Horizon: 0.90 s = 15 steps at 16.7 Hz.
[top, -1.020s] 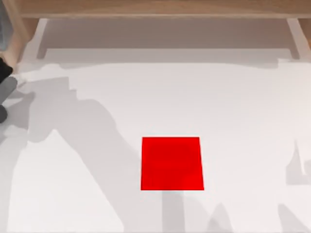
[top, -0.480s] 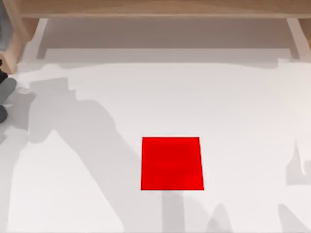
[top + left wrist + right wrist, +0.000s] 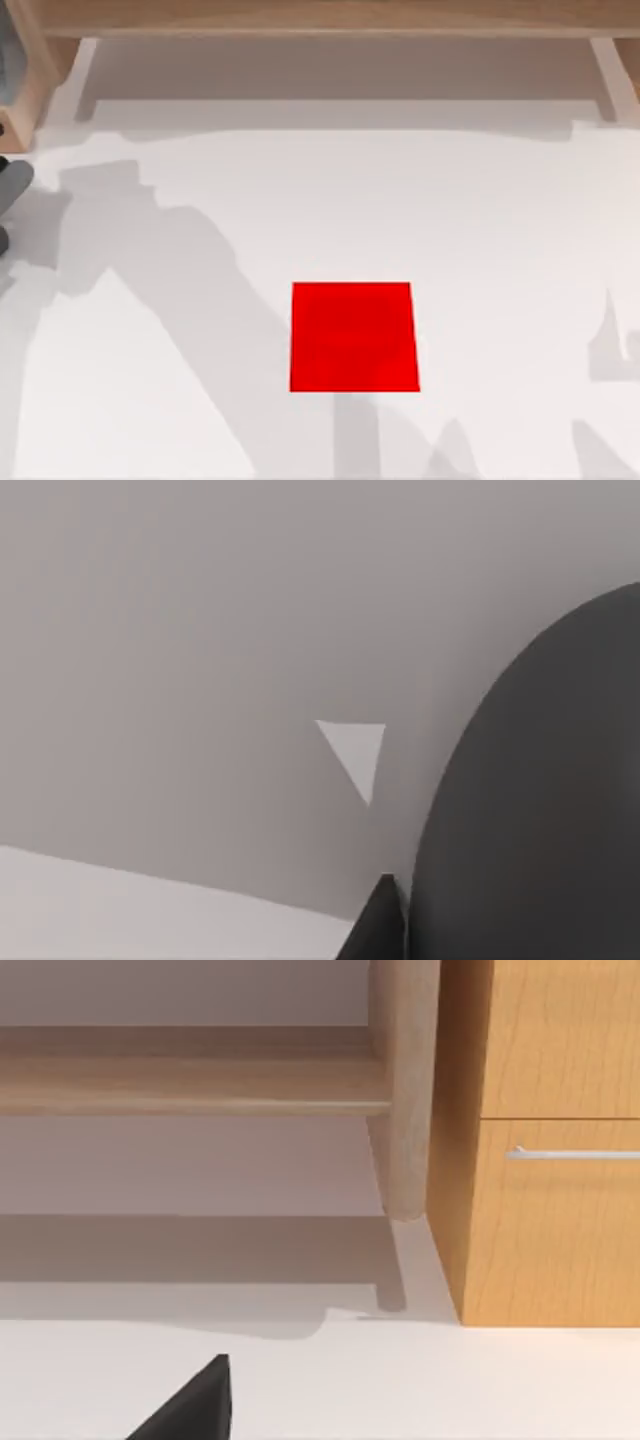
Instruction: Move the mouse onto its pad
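The pad [image 3: 353,337] is a flat bright red square on the white table, a little below the middle of the top view, with nothing on it. The mouse is out of view. Dark grey parts of my left arm [image 3: 10,187] sit at the table's far left edge. In the left wrist view a black fingertip [image 3: 378,925] stands beside a large dark grey rounded body [image 3: 540,800]; I cannot tell what that body is. A black fingertip [image 3: 192,1405] of my right gripper hangs over white table in the right wrist view.
A wooden shelf rail [image 3: 320,18] runs along the back of the table. The right wrist view has a wooden post [image 3: 405,1090] and a wooden cabinet [image 3: 550,1140] with a metal drawer handle [image 3: 570,1153]. White table surrounds the pad.
The dark parts of my left arm have slid further left past the table's left edge, and their shadow has shifted with them. The pad has not moved.
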### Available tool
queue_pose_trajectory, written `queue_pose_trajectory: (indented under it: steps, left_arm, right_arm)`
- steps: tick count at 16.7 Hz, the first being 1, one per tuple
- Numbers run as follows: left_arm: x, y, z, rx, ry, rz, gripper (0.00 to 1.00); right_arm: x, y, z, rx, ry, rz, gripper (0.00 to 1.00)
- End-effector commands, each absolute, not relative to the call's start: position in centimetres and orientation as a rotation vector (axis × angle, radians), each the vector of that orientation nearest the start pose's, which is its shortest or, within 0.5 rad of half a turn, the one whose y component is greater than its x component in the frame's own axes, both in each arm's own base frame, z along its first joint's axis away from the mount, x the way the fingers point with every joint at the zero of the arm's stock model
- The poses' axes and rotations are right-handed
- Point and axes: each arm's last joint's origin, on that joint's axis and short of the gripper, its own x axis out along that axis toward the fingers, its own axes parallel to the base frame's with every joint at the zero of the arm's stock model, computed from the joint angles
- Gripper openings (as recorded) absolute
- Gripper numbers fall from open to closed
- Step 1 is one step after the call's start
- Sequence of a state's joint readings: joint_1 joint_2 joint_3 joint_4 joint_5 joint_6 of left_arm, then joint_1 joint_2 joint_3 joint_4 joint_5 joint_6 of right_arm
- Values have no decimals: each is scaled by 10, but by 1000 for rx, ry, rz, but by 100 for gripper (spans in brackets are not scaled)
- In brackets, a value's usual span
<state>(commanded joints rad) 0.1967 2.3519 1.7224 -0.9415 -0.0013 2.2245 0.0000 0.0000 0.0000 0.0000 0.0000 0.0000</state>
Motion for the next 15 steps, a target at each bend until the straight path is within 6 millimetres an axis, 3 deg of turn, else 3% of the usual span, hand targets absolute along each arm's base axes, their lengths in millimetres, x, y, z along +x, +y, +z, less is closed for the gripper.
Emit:
queue_pose_trajectory:
  steps: [6,7,10,15]
  left_arm:
    - [436,92,92,1533,970,-1529,0]
    - [432,91,114,1546,992,-1499,0]
    - [434,92,124,1546,992,-1499,0]
    - [436,91,176,1547,991,-1508,0]
  right_arm:
    - [106,-1,160,0,0,0,100]
    - [106,-1,160,0,0,0,100]
    - [106,-1,160,0,0,0,100]
    - [106,-1,160,0,0,0,100]
